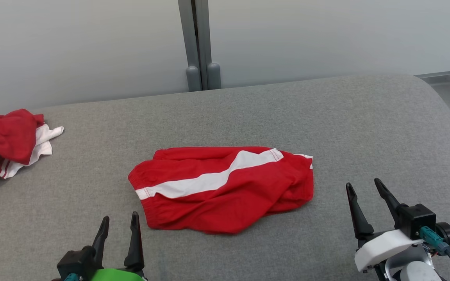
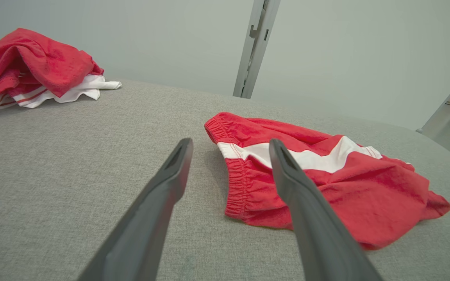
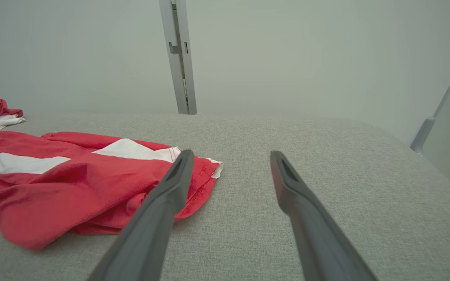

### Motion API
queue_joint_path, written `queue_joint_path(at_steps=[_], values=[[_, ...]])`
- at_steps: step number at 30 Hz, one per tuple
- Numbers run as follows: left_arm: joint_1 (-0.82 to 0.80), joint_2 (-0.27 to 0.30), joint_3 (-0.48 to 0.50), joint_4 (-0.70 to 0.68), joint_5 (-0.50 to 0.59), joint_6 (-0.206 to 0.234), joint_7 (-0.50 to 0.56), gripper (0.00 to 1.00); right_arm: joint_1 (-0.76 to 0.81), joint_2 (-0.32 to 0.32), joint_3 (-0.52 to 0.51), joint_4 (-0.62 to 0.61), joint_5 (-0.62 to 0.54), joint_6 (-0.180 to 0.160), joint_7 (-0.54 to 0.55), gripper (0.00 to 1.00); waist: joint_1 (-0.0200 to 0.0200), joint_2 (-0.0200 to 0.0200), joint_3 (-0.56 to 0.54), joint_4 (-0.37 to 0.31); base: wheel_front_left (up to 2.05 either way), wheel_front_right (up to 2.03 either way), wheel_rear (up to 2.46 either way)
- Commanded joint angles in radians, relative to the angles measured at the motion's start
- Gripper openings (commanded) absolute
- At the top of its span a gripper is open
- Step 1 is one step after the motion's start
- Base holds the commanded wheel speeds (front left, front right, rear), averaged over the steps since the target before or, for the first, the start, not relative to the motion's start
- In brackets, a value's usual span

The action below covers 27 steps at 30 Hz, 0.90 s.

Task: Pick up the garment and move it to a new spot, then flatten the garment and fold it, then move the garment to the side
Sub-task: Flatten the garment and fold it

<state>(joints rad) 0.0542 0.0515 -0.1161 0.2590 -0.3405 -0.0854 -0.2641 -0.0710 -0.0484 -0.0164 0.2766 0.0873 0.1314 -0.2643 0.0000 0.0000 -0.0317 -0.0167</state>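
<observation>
- The garment (image 1: 221, 187) (red, white stripe) lies crumpled between both grippers, touching neither.
- Left gripper (image 1: 117, 220) spread wide, empty.
- Right gripper (image 1: 363, 186) likewise.

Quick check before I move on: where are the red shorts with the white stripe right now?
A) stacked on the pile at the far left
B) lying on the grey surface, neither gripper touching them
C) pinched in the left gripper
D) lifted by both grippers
B: the shorts lie on the grey surface, with the left gripper and right gripper both open and clear of the cloth.
</observation>
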Motion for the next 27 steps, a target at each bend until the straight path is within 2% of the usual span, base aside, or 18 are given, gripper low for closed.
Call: queue_joint_path(at_steps=[1, 10, 20, 27], values=[[0.008, 0.0, 0.004, 0.0, 0.007, -0.004, 0.0, 1.0, -0.003, -0.004, 0.0, 0.004, 0.001, -0.001, 0.0, 1.0, 0.0, 0.0, 0.001, 0.001, 0.0, 0.0, 0.0], [-0.079, 0.007, -0.042, 0.092, -0.016, -0.023, 0.02, 1.0, -0.014, -0.004, 0.005, 0.008, -0.005, -0.001, 0.0, 1.0, 0.0, 0.0, 0.016, 0.004, 0.0, 0.0, 0.0], [-0.284, 0.094, -0.089, 0.236, -0.133, -0.046, 0.253, 1.0, -0.04, -0.004, 0.032, 0.004, -0.01, -0.001, 0.0, 1.0, 0.0, 0.0, 0.07, -0.028, 0.0, 0.0, 0.0], [-0.358, 0.122, -0.116, 0.287, -0.239, -0.046, 0.322, 1.0, -0.063, -0.004, 0.028, 0.002, -0.023, -0.001, 0.0, 1.0, 0.0, 0.0, 0.121, -0.055, 0.0, 0.0, 0.0]])
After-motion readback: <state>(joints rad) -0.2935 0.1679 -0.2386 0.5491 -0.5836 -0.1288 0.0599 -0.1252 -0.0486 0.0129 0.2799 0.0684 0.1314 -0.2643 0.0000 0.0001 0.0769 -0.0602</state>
